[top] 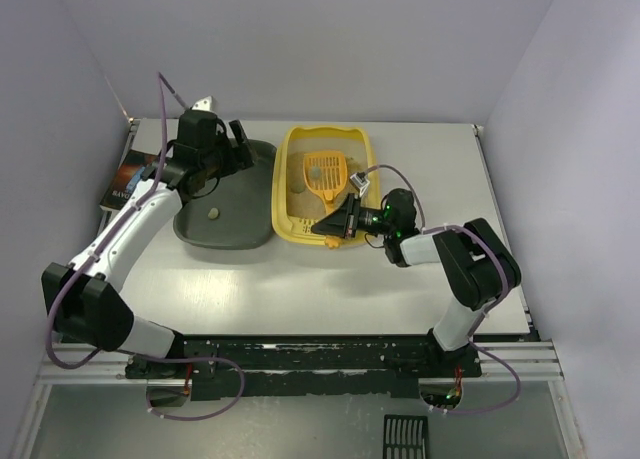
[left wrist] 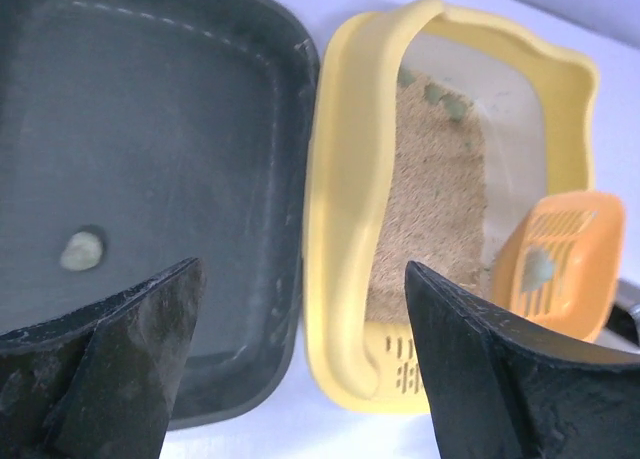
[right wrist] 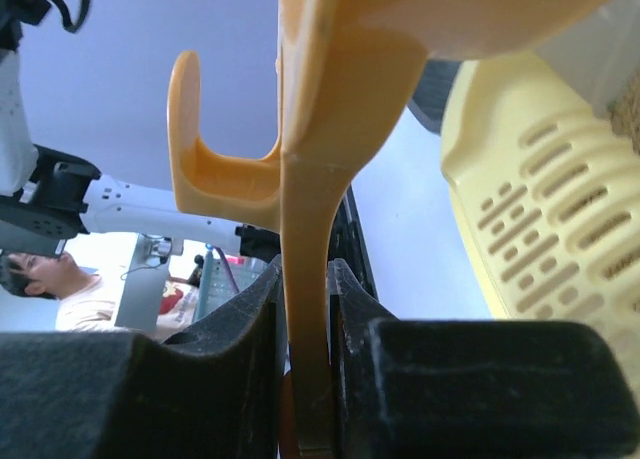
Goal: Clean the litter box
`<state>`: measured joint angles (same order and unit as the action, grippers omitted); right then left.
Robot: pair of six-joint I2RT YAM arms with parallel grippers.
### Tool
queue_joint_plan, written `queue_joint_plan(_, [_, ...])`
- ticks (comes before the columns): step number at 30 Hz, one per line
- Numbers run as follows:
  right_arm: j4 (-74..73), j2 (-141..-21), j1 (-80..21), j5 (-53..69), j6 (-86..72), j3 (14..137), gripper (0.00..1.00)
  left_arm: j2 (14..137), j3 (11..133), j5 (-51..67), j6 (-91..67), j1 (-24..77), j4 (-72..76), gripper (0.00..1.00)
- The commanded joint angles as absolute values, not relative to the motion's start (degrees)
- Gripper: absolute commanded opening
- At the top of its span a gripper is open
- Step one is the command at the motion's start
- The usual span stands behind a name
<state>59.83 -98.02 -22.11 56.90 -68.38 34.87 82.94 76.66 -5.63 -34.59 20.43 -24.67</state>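
The yellow litter box (top: 326, 131) sits mid-table with beige litter (left wrist: 430, 199) and green clumps (left wrist: 440, 94) at its far end. An orange slotted scoop (top: 325, 174) lies over the litter and carries one clump (left wrist: 538, 269). My right gripper (top: 345, 219) is shut on the scoop's handle (right wrist: 310, 279) at the box's near slotted ledge (right wrist: 550, 209). My left gripper (top: 235, 139) hangs open and holds nothing, over the gap between a dark grey tray (left wrist: 150, 129) and the litter box's rim (left wrist: 350, 209). One pale clump (left wrist: 82, 249) lies in the grey tray.
The grey tray (top: 230, 194) touches the litter box's left side. A dark book (top: 125, 179) lies at the table's left edge. A black slotted piece (top: 405, 437) rests below the arms' bases. Walls enclose the table on three sides.
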Motion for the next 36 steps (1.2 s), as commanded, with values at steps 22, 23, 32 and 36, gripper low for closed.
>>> queue_joint_plan(22, [44.7, -84.1, -22.3, 37.5, -40.8, 34.7, 0.0, 70.5, 66.6, -9.5, -26.7, 16.8, -25.7, 0.94])
queue_joint_plan(23, [42.5, -83.9, -22.4, 37.0, -40.4, 35.0, 0.0, 70.4, 66.4, -9.1, -26.8, 16.7, -25.5, 0.94])
queue_joint_plan(32, [-13.4, -100.4, -25.0, 41.3, -41.8, 67.8, 0.0, 70.3, 65.4, -6.4, -29.9, 15.3, -26.2, 0.95])
queue_joint_plan(36, [-25.6, -99.1, -30.7, 26.9, -38.1, 75.1, 0.0, 70.1, 64.7, -5.5, -30.5, 14.5, -25.6, 0.95])
